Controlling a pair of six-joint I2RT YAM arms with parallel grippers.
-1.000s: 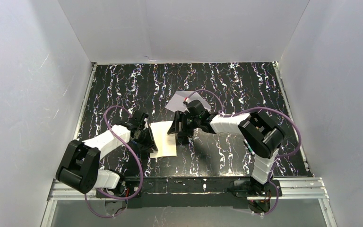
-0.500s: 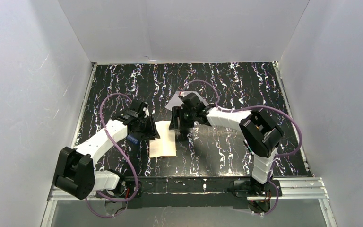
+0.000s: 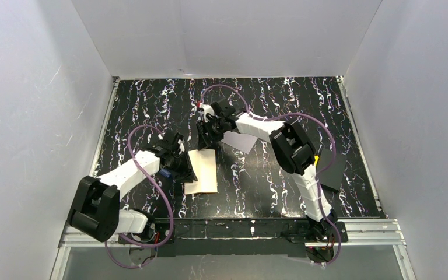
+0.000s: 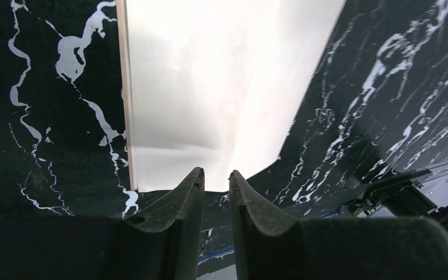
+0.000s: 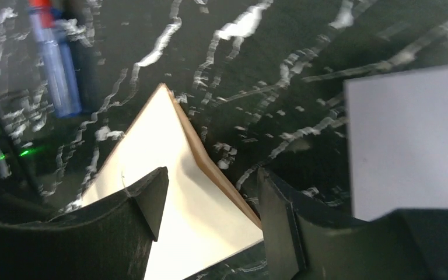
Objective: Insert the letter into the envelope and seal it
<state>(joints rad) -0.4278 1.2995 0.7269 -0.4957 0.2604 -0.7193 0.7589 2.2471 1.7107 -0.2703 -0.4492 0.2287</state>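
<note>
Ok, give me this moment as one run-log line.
letter: lying flat, outside envelope | left gripper: jaws narrowly apart at letter's edge, empty | right gripper: jaws open near letter's far end, empty

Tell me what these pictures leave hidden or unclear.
- Envelope flap: top view, right arm covers part; right wrist view, the frame edge cuts it off.
- Letter print: left wrist view, glare washes it out; top view, too small.
- Left gripper touching the letter or not: left wrist view, fingertips overlap its edge, height unclear.
</note>
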